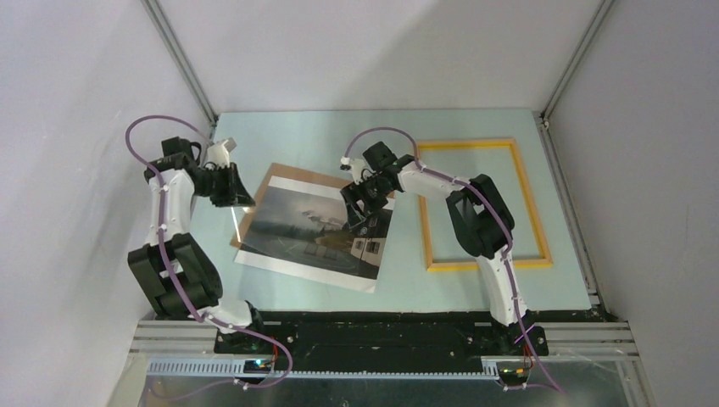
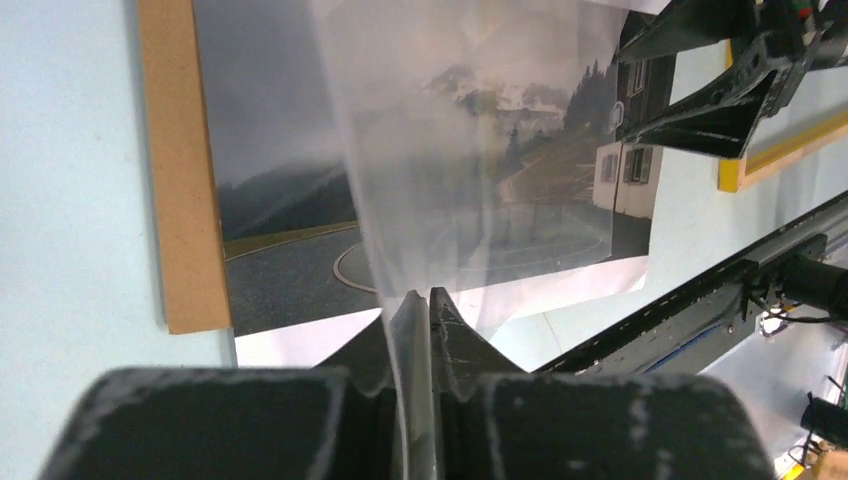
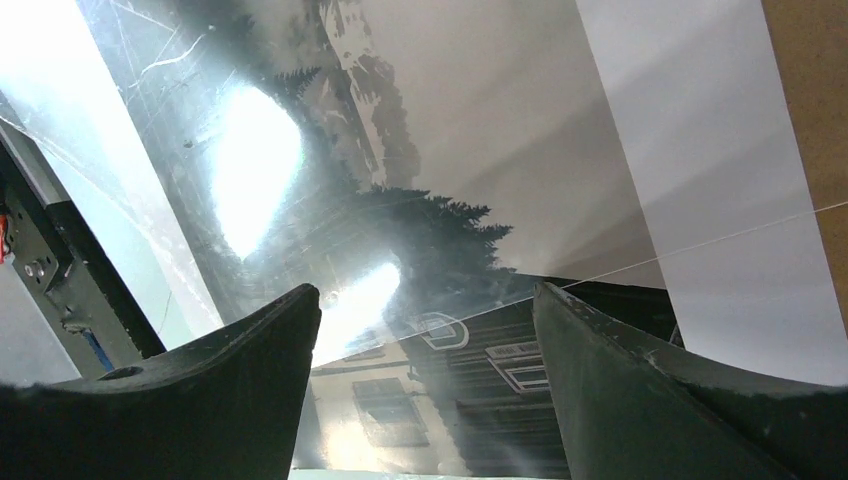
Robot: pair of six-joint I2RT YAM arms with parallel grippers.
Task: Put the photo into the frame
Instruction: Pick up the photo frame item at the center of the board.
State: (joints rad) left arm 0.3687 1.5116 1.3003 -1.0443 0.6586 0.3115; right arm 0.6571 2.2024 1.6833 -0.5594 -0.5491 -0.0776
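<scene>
The photo [image 1: 297, 242], a grey misty landscape with a white house, lies on a brown backing board [image 1: 284, 175] at mid-table. Over it lies a clear sheet [image 2: 450, 150], its left edge lifted off the print. My left gripper [image 1: 231, 193] [image 2: 428, 295] is shut on that lifted edge. The right gripper [image 1: 360, 222] [image 3: 425, 295] stands open just above the house part of the photo [image 3: 480, 130], nothing between its fingers. The frame [image 1: 530, 203], with thin yellow-orange edges, lies flat to the right, apart from the print.
The backing board [image 2: 180, 170] sticks out past the photo's left and far sides. A corner of the frame [image 2: 790, 150] shows beyond my right arm. Grey walls close in the pale table [image 1: 280, 127] on three sides; a black rail [image 1: 381, 326] runs along the near edge.
</scene>
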